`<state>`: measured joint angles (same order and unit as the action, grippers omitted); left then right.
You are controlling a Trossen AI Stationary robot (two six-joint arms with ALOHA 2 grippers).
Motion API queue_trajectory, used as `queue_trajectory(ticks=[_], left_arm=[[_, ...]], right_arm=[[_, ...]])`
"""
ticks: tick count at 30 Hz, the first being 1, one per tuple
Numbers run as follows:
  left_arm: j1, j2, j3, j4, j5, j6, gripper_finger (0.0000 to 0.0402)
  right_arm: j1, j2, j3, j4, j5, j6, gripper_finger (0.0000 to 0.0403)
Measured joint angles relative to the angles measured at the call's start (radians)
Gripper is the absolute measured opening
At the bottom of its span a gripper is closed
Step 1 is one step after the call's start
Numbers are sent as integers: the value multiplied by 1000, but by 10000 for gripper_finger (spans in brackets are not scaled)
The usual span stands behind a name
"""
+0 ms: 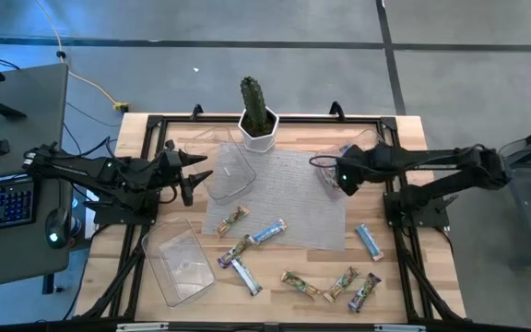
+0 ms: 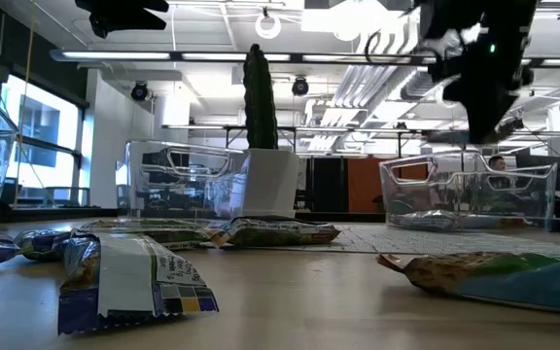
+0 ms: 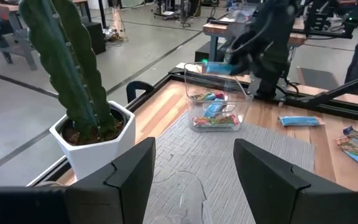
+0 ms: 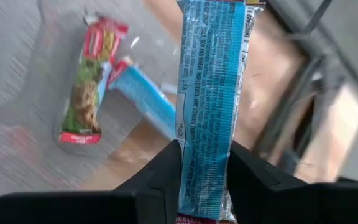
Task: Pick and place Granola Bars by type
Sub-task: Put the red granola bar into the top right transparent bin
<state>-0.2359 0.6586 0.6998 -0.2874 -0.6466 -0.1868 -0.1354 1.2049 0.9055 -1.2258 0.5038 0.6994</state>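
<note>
My right gripper (image 1: 340, 177) is shut on a blue-and-white granola bar (image 4: 206, 87) and hovers over a clear tub (image 3: 217, 107) at the mat's right end. That tub holds a green-and-red bar (image 4: 87, 93) and a blue bar (image 4: 143, 99). My left gripper (image 3: 194, 180) is open and empty, over another clear tub (image 1: 230, 171) beside the potted cactus (image 1: 256, 109). Several more bars lie flat on the table: two on the mat (image 1: 233, 219) (image 1: 267, 231), a blue one at the right (image 1: 369, 242), and others along the near edge (image 1: 299, 283). My right gripper pinches the blue-and-white bar between its two fingers near one end (image 4: 202, 163). The rest of the wrapper (image 3: 215, 67) sticks out past the fingertips. The fingers slant down from the table's right. The bar is lifted clear, above the tub.
A third clear tub (image 1: 179, 266) stands at the near left corner. The grey mat (image 1: 293, 198) covers the table's middle. A dark frame runs round the table. A keyboard and a mouse (image 1: 55, 238) lie on a desk to the left.
</note>
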Motion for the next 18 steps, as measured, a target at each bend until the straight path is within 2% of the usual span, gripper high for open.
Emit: queue_trajectory(ticks=[4,9,15,18], left_arm=[[0,0,0,0,0,2,213],[0,0,0,0,0,2,213],[0,0,0,-1,0,2,213],[0,0,0,-1,0,2,213]], right_arm=[[-84,0,-108,169,-101,-106,99],[-173,0,-209,321,-166,-191,99],[-243,-3,-264,401,-256,-234,99],[-259,-3,-273,420,-267,-259,99]])
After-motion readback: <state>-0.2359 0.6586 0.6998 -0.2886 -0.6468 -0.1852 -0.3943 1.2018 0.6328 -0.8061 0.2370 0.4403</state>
